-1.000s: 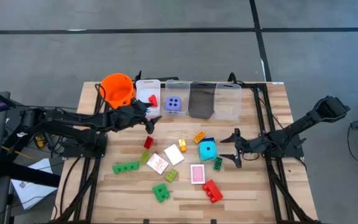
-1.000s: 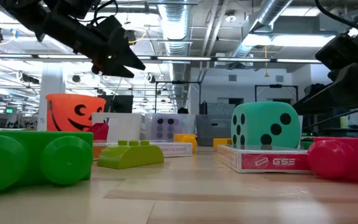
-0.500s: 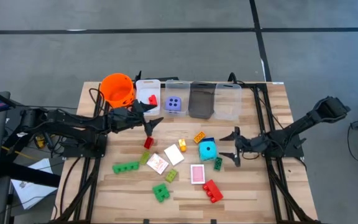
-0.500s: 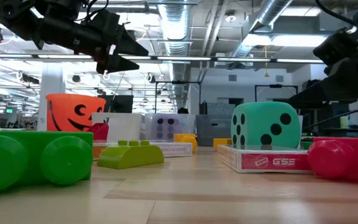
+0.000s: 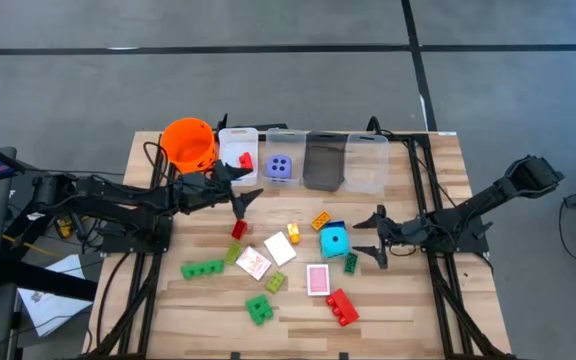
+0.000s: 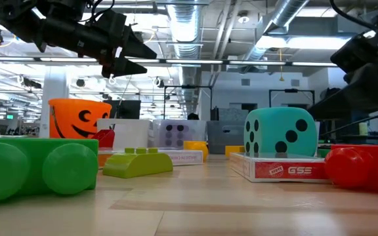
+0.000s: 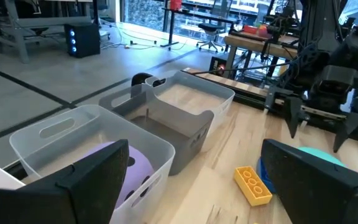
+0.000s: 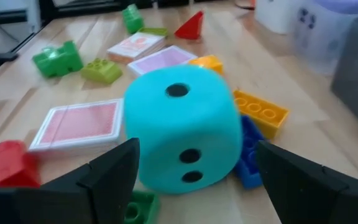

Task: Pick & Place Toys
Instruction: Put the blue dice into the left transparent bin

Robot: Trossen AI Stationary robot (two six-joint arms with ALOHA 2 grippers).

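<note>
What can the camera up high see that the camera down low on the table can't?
Only the high view shows the red brick inside its white bin and the right hand open beside the cyan die. Only the low view shows the pumpkin face on the orange bucket. Both show the cyan die, purple die and open left hand.

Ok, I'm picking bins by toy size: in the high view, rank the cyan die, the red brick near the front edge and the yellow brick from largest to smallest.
1. Cyan die and red brick: look alike in size, no clear order.
2. Yellow brick: clearly smallest.
</note>
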